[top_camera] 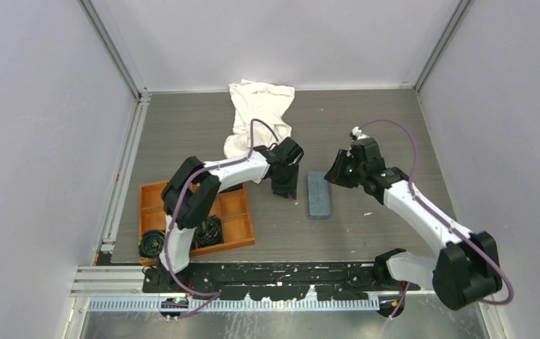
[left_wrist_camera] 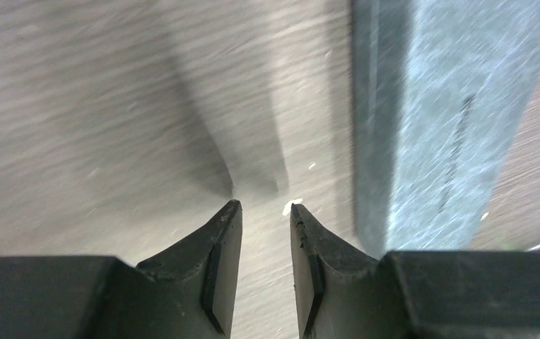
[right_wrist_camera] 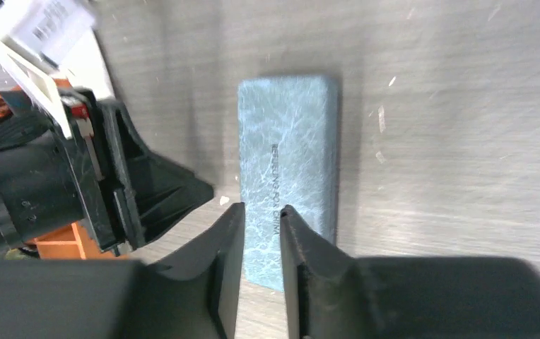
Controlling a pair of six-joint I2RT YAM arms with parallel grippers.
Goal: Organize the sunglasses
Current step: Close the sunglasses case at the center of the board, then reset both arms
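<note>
**Both pincers slightly apart and empty on either side of a closed case; sunglasses out of sight**

The left pincer [left_wrist_camera: 262, 206] points down at the surface [top_camera: 366, 113]. Its fingers stand a narrow gap apart, and only bare grey surface shows between them, so it grips nothing. Just to its right lies the grey-blue case [top_camera: 318, 194], shut and flat, with its long side running alongside the right finger. The wrist view is too blurred to show whether finger and case touch.

The right pincer [right_wrist_camera: 262, 208] is on the far side of that case, facing the left one. Its fingers are also parted by a slim gap and hold nothing. In its own view the tips sit over the near end of the lid, beside a line of small lettering. Whether they rest on the lid or hang above it cannot be told.

The sunglasses appear in none of the views, so where they are cannot be told.

Beyond the left pincer, towards the back wall, a crumpled white cloth [top_camera: 256, 113] lies partly behind that arm. Back towards the left arm's base sits an orange tray [top_camera: 233, 208] with compartments, partly under the arm. One black coiled bundle [top_camera: 207, 232] is in a near compartment. Another coiled bundle [top_camera: 152, 244] is at the tray's near left corner.
</note>
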